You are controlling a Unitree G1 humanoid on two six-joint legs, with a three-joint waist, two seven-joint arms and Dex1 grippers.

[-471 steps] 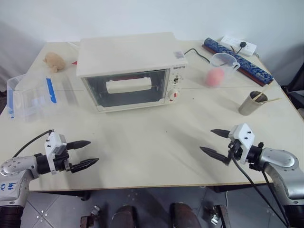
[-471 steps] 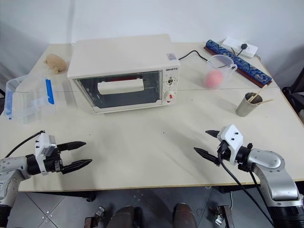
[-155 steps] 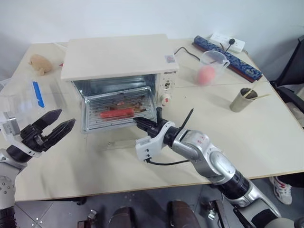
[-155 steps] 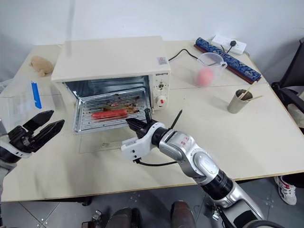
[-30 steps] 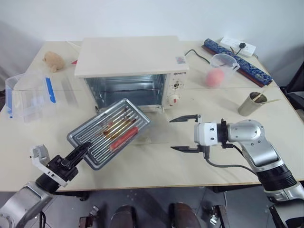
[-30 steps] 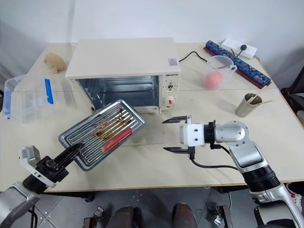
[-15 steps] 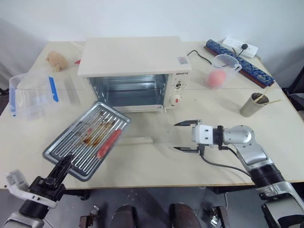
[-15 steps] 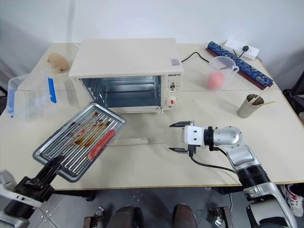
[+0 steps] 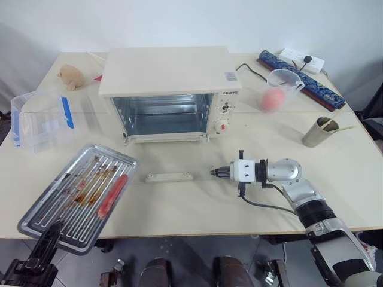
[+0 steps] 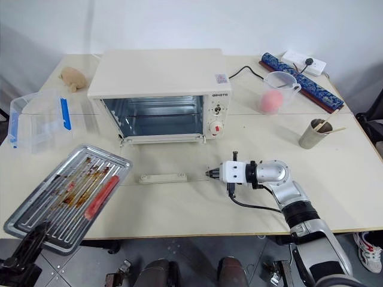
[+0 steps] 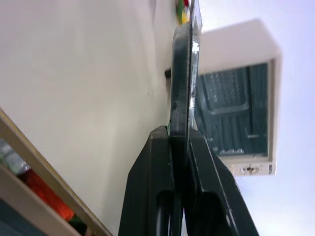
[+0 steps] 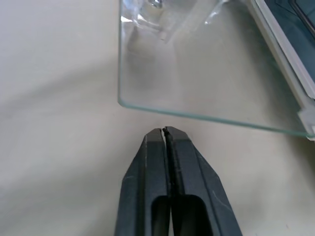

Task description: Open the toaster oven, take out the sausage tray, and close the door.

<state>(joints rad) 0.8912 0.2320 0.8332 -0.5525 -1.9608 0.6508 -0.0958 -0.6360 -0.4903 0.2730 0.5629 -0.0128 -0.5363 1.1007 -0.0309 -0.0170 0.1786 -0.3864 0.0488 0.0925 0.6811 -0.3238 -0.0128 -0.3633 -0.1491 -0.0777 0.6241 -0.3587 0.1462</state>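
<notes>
lying flat on the table, the door [image 10: 173, 160] is clear glass hinged at the oven's lower front, with its cream bar handle [image 10: 163, 177] at the near edge. i judge it stiff, slick and breakable, so the handle or the underside of the free edge is the place to lift, not a hard pinch on bare glass. my right gripper [image 10: 211, 173] sits just beside the door's near right corner, fingers pressed together on nothing; a second ago they were spread wide and higher.

behind it the toaster oven [image 10: 160, 95] stands open and empty at the far middle. the sausage tray [image 9: 76, 197] is thin metal, light but greasy, and the red sausage [image 9: 112, 194] could roll if it tilts. my left gripper [image 11: 180, 142] is clamped on the tray's near rim, and the tray now hangs over the near left table edge, farther from the oven than a second ago.
</notes>
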